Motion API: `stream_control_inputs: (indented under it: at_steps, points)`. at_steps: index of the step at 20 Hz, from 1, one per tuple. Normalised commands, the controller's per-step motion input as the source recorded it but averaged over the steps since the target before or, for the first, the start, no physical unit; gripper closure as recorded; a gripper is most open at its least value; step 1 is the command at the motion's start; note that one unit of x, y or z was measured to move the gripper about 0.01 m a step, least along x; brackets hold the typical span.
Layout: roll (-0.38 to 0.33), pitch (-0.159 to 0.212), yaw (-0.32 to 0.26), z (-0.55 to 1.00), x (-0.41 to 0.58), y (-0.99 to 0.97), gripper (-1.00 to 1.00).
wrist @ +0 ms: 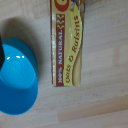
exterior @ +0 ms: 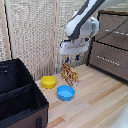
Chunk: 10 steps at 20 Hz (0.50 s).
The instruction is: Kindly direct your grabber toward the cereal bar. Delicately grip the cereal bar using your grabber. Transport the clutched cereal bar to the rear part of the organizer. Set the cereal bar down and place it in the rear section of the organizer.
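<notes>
light wood tabletop (exterior: 95,100), woven cane panels behind, brown wooden drawer unit (exterior: 112,47) at the exterior view's right. cereal bar (exterior: 70,74) on the table below the grabber (exterior: 72,59), not held, just behind the blue bowl and right of the yellow bowl (exterior: 48,82). wrist view: packet (wrist: 69,47) running lengthwise away from the camera, upper end lost at the frame edge; fingers wide open, well above it. blue bowl (wrist: 17,77) just beside it below. likely light, thin cardboard or foil wrap, semi-stiff, smooth print so probably a bit slippery; if held by one end, expect swing and possible rotation in the pinch. better grip would be across the short width near the middle, gentle force to avoid crushing. arm coming down from the upper right of the exterior view, wrist pointing roughly straight down. black organizer (exterior: 20,95) at the exterior view's left, well apart from the bar, dividers visible, rear section the far one; drop-in not yet done.
</notes>
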Motion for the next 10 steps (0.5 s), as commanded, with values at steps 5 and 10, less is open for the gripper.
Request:
stream_control_inputs:
  at_steps: [5,10]
  points:
    - [0.0,-0.069,0.012,-0.19,0.235,-0.26,-1.0]
    - [0.0,-0.018,-0.081,-0.2,0.155,-0.17,-1.0]
